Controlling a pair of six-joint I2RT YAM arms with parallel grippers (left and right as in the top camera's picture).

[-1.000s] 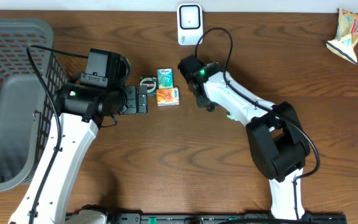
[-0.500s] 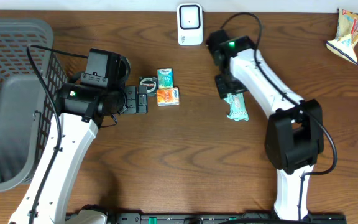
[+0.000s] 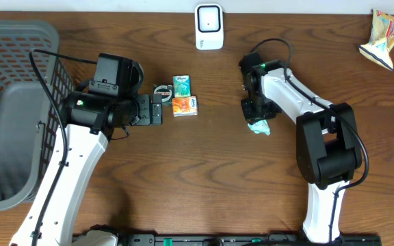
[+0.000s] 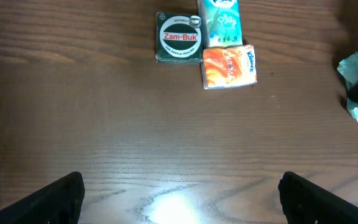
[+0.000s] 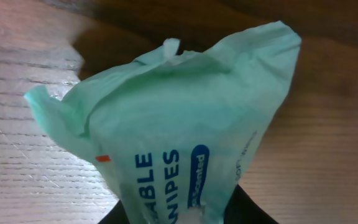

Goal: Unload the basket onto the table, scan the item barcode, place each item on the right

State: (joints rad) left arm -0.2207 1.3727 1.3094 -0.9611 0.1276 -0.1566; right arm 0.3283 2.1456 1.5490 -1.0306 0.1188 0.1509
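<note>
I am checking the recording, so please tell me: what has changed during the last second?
The right gripper swung right, away from the Kleenex pack, and its jaws now pinch the green wipes pack, bunched up. The left gripper, Zam-Buk tin and scanner stayed put.

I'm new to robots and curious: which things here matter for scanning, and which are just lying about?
In the job: wipes pack in the right gripper; white scanner.
Lying about: Zam-Buk tin, teal tissue pack, orange Kleenex pack, grey basket, crumpled snack bag.
</note>
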